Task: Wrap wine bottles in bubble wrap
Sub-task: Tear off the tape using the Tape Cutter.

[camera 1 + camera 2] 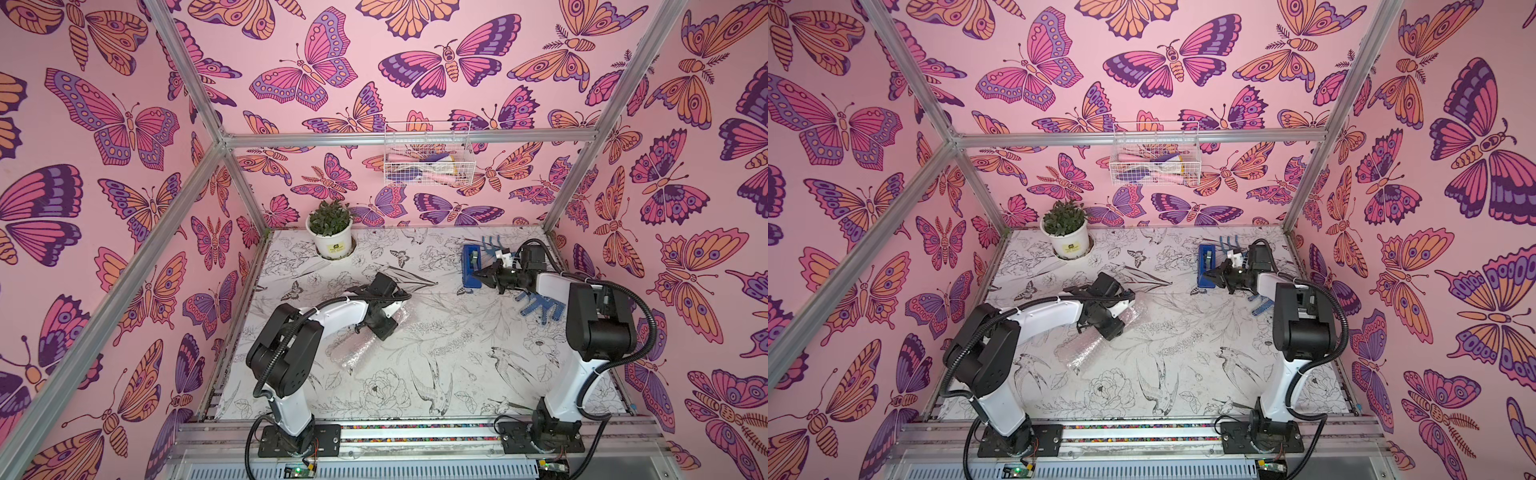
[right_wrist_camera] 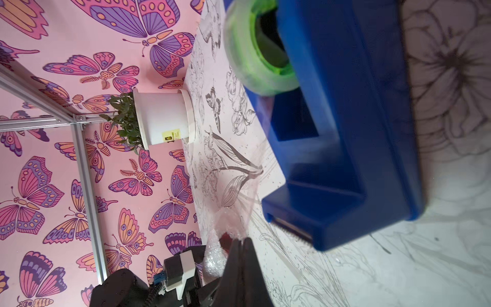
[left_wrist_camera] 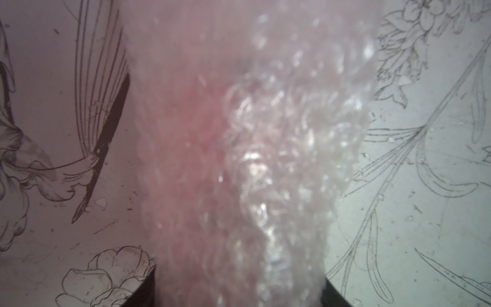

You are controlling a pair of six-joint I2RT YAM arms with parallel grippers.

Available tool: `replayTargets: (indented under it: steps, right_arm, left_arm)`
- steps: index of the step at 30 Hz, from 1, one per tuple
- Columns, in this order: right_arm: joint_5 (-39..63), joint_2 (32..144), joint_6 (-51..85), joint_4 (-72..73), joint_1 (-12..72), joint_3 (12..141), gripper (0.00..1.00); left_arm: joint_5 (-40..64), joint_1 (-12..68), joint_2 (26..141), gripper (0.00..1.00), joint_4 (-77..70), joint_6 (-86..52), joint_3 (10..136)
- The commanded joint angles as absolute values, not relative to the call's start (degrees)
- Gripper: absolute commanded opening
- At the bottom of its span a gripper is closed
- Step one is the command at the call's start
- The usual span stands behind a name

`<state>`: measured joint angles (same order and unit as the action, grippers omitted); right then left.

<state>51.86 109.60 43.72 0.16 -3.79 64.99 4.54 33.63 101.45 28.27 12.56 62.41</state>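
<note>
One tape dispenser [image 1: 468, 280] nr right hand [image 1: 478, 275].

The table [image 1: 436, 374] carries a white cover printed with black line drawings of birds and flowers. Resting directly on it are a plant in a white pot [image 1: 331, 239] at the far left corner, a blue tape dispenser [image 1: 471, 268] at the far right with blue pronged pieces [image 1: 540, 308] near it, and a bubble wrap roll [image 1: 359, 353] left of centre.
</note>
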Motion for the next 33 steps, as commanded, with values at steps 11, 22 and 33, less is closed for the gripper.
replayTargets:
  steps: [11,22,33]
  right_arm:
    - [50.59,103.85,31.03,-15.17,-4.04,61.91,0.00]
    - [49.31,103.88,26.40,-18.75,-3.86,61.25,0.00]
    - [33.18,109.13,22.57,-29.24,-3.84,63.34,0.00]
  left_arm:
    - [6.24,33.27,102.24,0.42,29.62,12.56,63.92]
    - [5.20,33.46,101.78,0.42,30.13,12.83,63.82]
    - [5.01,33.48,102.71,0.42,30.21,12.92,64.16]
